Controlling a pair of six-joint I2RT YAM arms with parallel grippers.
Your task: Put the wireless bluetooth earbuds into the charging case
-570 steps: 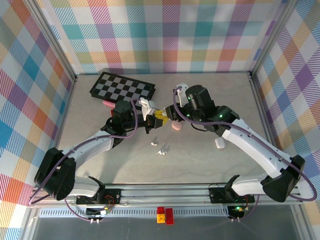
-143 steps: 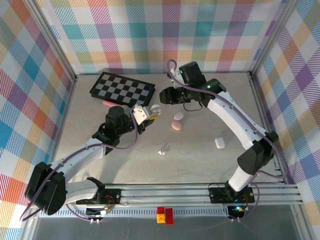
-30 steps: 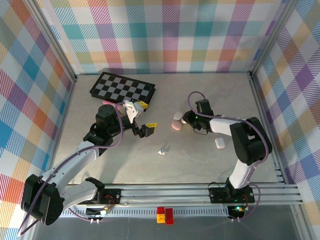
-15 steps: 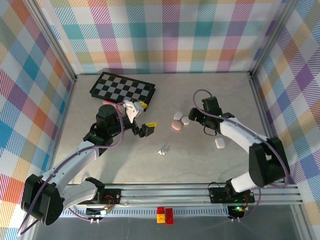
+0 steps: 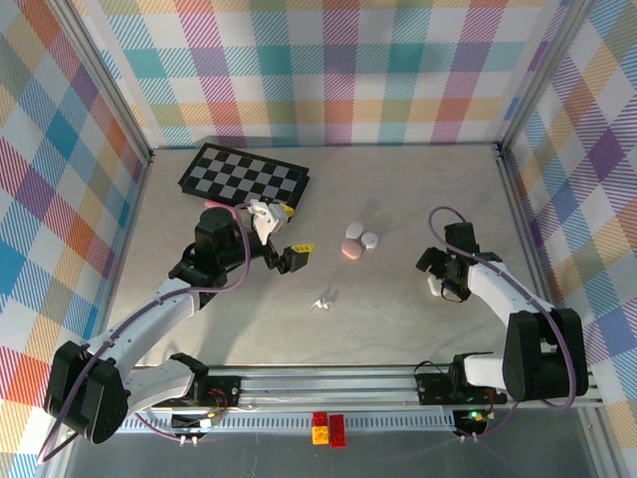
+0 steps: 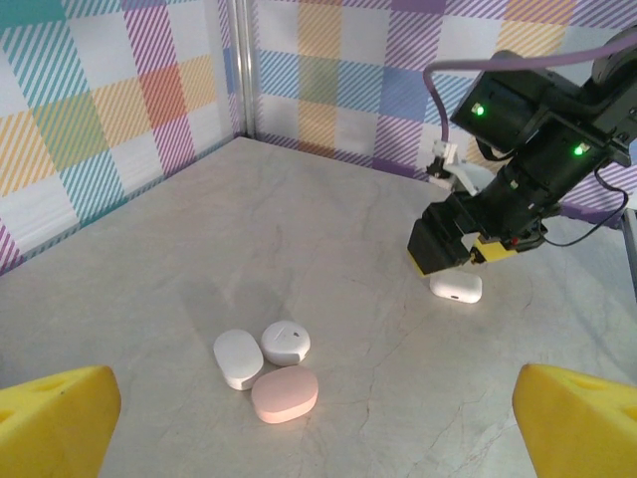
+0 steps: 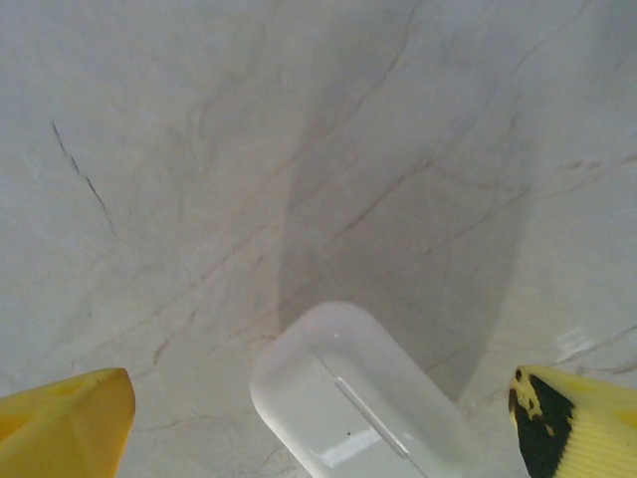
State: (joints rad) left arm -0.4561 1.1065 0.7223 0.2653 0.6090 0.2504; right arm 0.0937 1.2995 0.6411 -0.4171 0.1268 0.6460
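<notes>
Grey, marble-veined stone makes up the counter point(image 5: 199, 329), and little of the task can be counted as done on it. At the far left a checkerboard point(image 5: 244, 171) is laid flat. The left pincer point(image 5: 282, 236) is held released, its jaws spread wide with nothing between them. It is aimed across the counter at a huddle of two white cases point(image 6: 237, 357) and a pink case point(image 6: 285, 392), all seemingly closed. Nearer the arms, between the two pincers, the earbuds point(image 5: 321, 299) are seen lying loose on the bare counter, well apart from every case. None is judged to be seated, so picking up, opening a case and inserting are all left. The small cluster seems stretched from lower left to upper right in the overhead view, but the stems are too small for their direction to be told. At the right, the right pincer point(image 7: 318, 418) is released, its jaws set astride a lone white case point(image 7: 348, 398) without touching it. The lid seam is shut, and the long axis is laid diagonally between the jaws.
</notes>
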